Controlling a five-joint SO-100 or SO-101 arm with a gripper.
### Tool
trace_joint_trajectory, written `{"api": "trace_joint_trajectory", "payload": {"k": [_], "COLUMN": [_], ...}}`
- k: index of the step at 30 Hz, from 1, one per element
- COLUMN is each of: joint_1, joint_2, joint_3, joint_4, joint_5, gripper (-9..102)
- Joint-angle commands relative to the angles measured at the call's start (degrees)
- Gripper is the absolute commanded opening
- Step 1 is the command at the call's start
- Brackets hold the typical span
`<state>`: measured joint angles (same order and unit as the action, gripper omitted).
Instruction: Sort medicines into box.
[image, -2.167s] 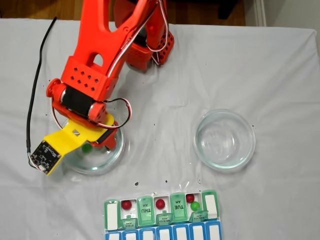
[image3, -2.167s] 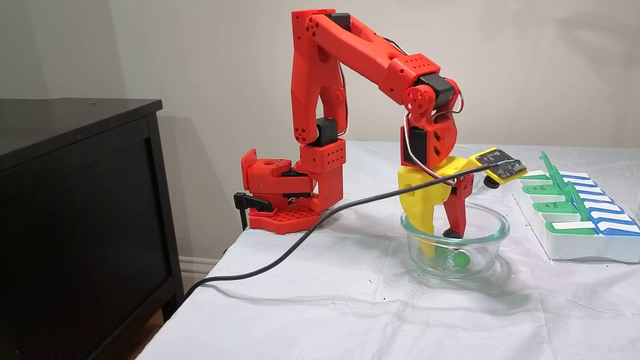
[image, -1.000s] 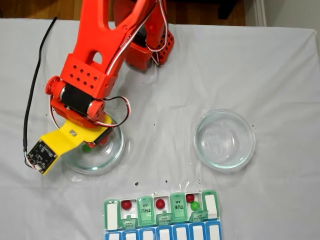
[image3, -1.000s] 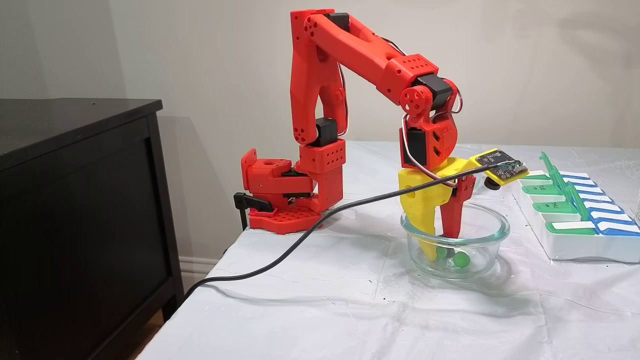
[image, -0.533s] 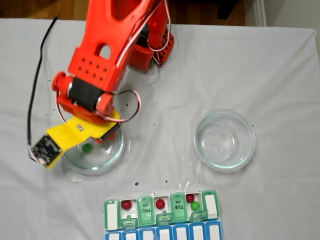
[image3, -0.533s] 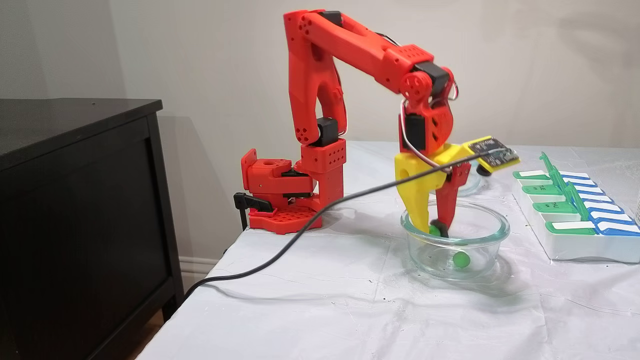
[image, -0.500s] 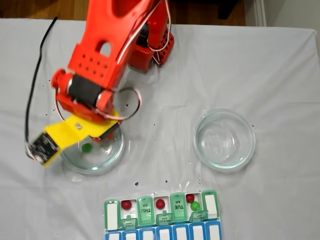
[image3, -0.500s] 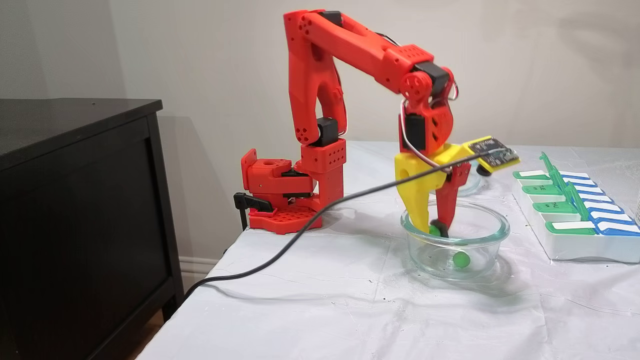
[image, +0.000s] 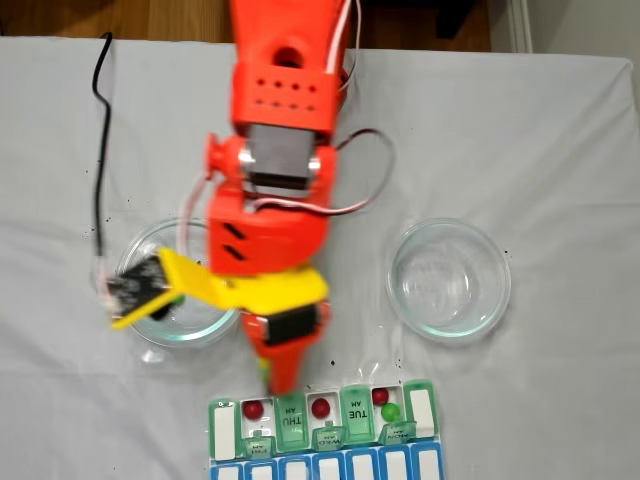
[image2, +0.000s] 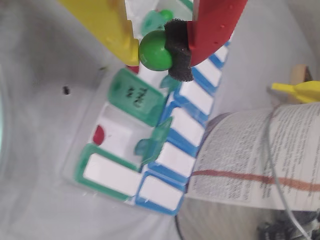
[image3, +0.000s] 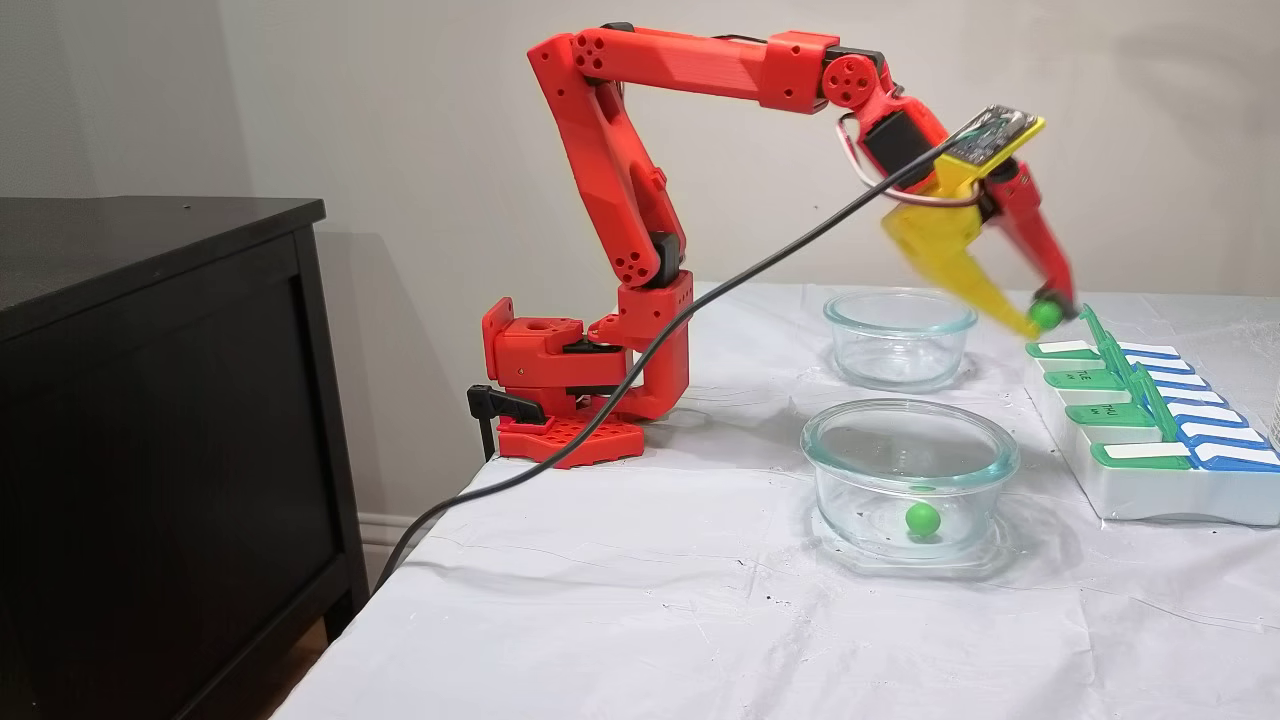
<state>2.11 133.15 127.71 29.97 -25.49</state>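
Gripper (image2: 152, 50) pinches a green ball (image2: 155, 50) between yellow finger and the red finger's black foam pad, hanging high over the pill organizer (image3: 1150, 470), probably to clear its raised lids. One green ball (image3: 922, 518) sits in the near glass dish (image3: 905, 445).

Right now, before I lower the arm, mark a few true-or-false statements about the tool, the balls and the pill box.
1. The tool is shut on a green ball. True.
2. The carried ball is red. False: it is green.
3. One green ball lies in the near glass dish in a fixed view. True.
4. The pill box holds no balls. False: red balls and a green one sit in open compartments.
5. The far glass dish holds red balls. False: none show in it.
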Motion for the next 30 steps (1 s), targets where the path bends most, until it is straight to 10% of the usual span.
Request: {"api": "trace_joint_trajectory", "payload": {"k": [1, 30], "joint_1": [-3.96, -6.42], "joint_2": [0.44, -14.06], "joint_3": [4.31, 7.03], "joint_4": [-17.40, -27.69], "joint_5": [4.22, 3.34], "gripper": [0, 0]}}
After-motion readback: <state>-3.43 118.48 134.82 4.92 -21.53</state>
